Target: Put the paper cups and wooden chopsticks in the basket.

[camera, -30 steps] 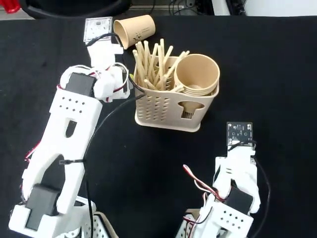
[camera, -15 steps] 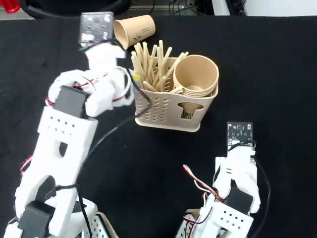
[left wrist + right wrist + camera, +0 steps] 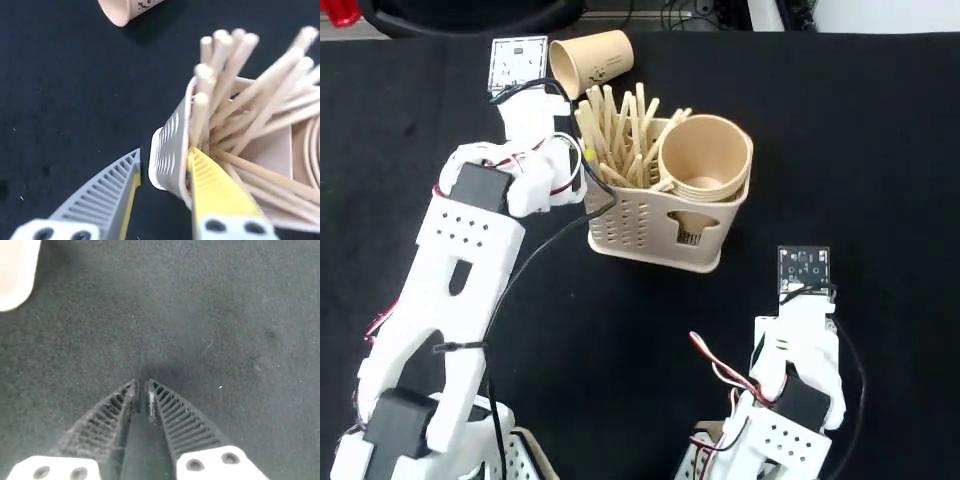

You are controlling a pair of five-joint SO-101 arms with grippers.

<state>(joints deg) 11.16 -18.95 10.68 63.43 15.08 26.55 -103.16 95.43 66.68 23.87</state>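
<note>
My right gripper [image 3: 141, 385] rests pinched nearly closed and empty, over the black cloth [image 3: 225, 315]. My left gripper [image 3: 165, 152] stands part-open astride the basket [image 3: 640, 215] wall, with one finger among the chopsticks [image 3: 620, 130]. The basket has slid toward that arm in the last second, with no gain for the task. Stacked cups [image 3: 705, 160] sit inside. One loose cup [image 3: 592, 58] lies beyond on its side. I judge the chopstick fan stands in the way.

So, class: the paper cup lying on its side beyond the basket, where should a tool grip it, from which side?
Probably the rim: the paper cup lies tipped, mouth open toward the left arm's side, so come from there and pinch the wall, one finger inside.
</note>
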